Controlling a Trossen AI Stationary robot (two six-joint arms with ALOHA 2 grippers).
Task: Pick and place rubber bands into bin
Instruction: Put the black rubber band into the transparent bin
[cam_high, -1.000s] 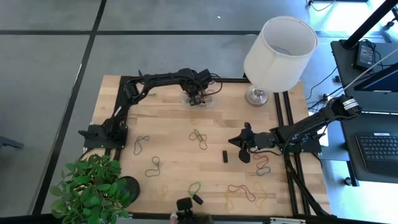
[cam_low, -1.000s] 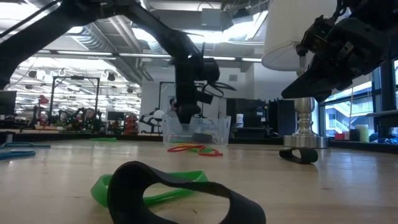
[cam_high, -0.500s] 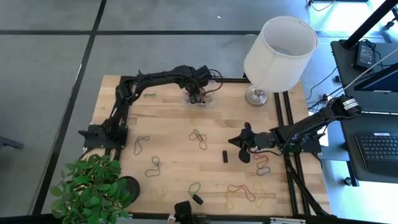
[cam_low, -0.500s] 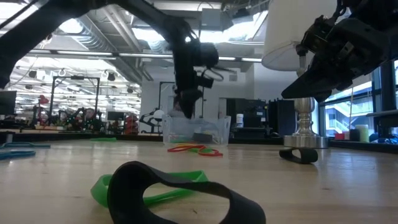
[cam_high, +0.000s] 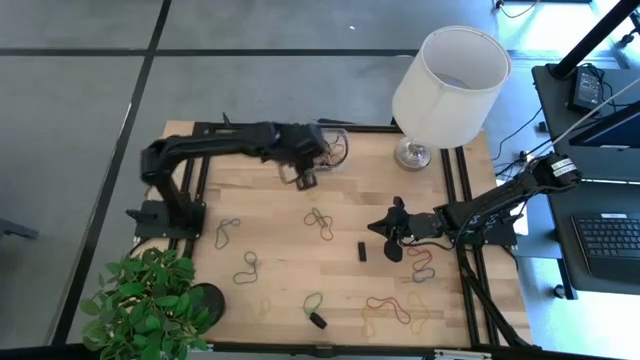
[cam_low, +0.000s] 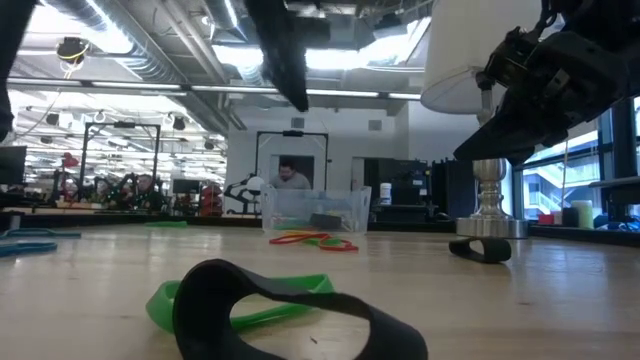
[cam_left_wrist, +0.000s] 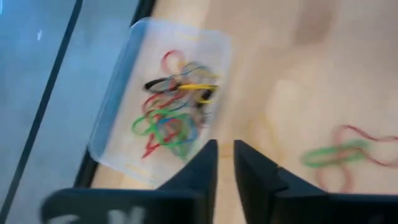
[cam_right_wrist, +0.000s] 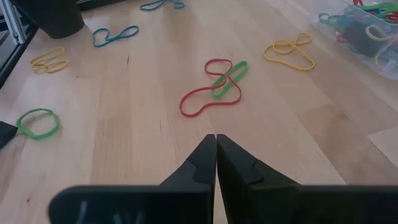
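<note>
The clear bin (cam_left_wrist: 158, 106) stands at the table's far edge (cam_high: 327, 152) with several coloured rubber bands (cam_left_wrist: 174, 109) lying in it. My left gripper (cam_left_wrist: 225, 163) hangs high above the table just near of the bin (cam_high: 305, 178). Its fingers are a narrow gap apart with nothing between them. Loose rubber bands lie flat on the wood, among them a red and green pair (cam_right_wrist: 214, 87) and a yellow one (cam_right_wrist: 289, 53). My right gripper (cam_right_wrist: 216, 140) is shut and empty, and waits low at the table's right (cam_high: 378, 230).
A white lampshade on a metal foot (cam_high: 450, 85) stands at the far right. A potted plant (cam_high: 145, 305) is at the near left corner. Small black pieces (cam_high: 362, 251) (cam_high: 318, 320) lie among the scattered bands (cam_high: 227, 232) (cam_high: 388, 308). A black and a green band (cam_low: 290, 310) lie close to the low camera.
My left gripper has risen out of the bin, high above the table. It has drawn back toward the near edge and a little toward the left. The bin and its bands stay in place. The right arm has kept still.
</note>
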